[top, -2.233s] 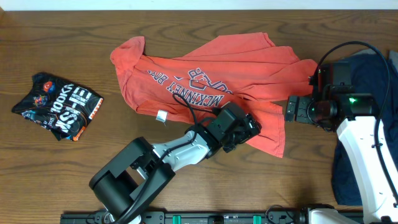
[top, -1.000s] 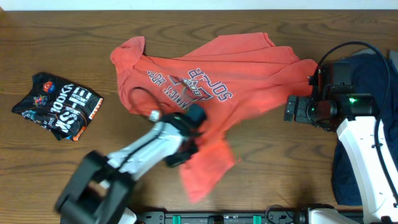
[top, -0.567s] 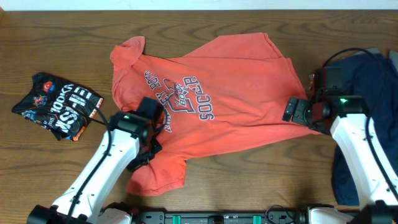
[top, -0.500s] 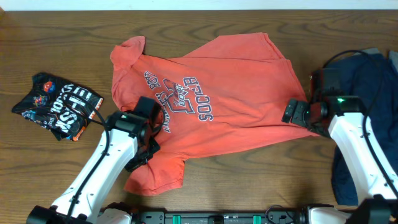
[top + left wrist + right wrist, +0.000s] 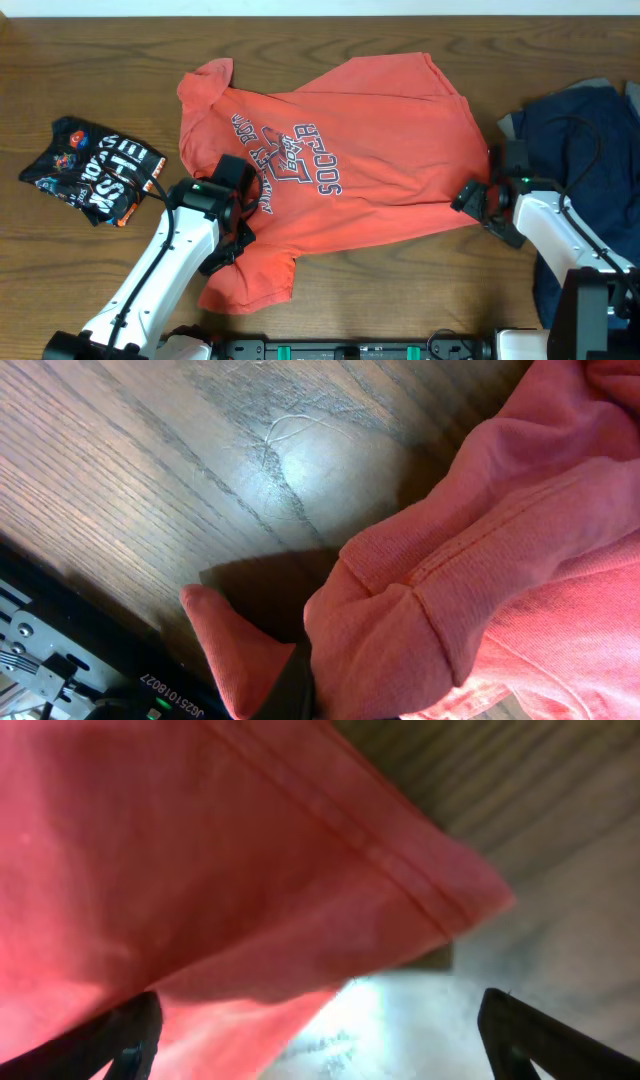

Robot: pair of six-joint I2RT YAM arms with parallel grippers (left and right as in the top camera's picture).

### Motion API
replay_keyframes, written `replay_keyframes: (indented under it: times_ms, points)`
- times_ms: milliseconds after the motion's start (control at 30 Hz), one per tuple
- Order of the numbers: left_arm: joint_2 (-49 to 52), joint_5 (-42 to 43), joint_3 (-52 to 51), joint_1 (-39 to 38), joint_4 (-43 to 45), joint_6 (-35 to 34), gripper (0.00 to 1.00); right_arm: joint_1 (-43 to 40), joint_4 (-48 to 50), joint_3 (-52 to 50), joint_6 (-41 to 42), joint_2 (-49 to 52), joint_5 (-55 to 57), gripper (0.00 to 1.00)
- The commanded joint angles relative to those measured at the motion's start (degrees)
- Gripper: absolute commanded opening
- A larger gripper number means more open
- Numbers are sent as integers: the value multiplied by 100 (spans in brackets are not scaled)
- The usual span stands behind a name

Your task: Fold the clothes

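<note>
The coral-red T-shirt [image 5: 370,150] lies spread over the table's middle, with its "SOCCER" lettering sideways to the overhead view. My left gripper [image 5: 232,240] is shut on the shirt's lower left part, and bunched red cloth [image 5: 400,630] fills its jaws [image 5: 305,690]. My right gripper [image 5: 472,196] stands open at the shirt's right corner. In the right wrist view the hemmed corner [image 5: 300,870] hangs over the gap between the two dark fingertips [image 5: 125,1040]. A black printed plastic bag [image 5: 95,170] lies crumpled at the far left. A navy garment [image 5: 580,130] lies at the right.
Bare wooden tabletop [image 5: 400,280] shows in front of the shirt and between the shirt and the black bag. The navy garment runs along the table's right edge under my right arm [image 5: 560,240]. The arms' base rail [image 5: 350,350] lines the near edge.
The left gripper has dragged the shirt's lower part leftward and spread it flatter. In the last half second the right gripper has slid down and in toward the shirt's right corner.
</note>
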Motion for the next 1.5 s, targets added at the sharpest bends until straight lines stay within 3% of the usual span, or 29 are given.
replay_keyframes:
  times_ms: [0,200,267,333,400,467,500,900,1033,1467]
  points:
    - [-39,-175,-96,28,-26,79,6,-39,297,-179,225,15,210,98]
    - [-39,-177,-105,28,-48,94,6,-39,1038,-581,225,15,437,96]
    - [-39,-175,-107,28,-48,96,6,-39,1309,-717,225,15,461,92]
    - [-39,-177,-107,28,-48,96,6,-39,1397,-782,223,15,461,80]
    - [-39,-177,-107,31,-48,96,6,-39,1274,-785,223,15,459,61]
    - [-39,-179,-107,31,-48,162,6,-70,1108,-785,225,15,461,16]
    - [-39,-179,-107,31,-48,262,6,-109,1014,-782,225,13,461,1]
    - [-205,-94,-105,673,-555,964,6,-1443,-586,-203,28,-796,315,1]
    - [-240,232,-105,850,-664,1215,6,-1443,-793,-184,-713,-1126,-586,1]
    - [-240,732,-105,866,-664,1386,6,-1397,-1526,-184,-750,-1198,-492,4]
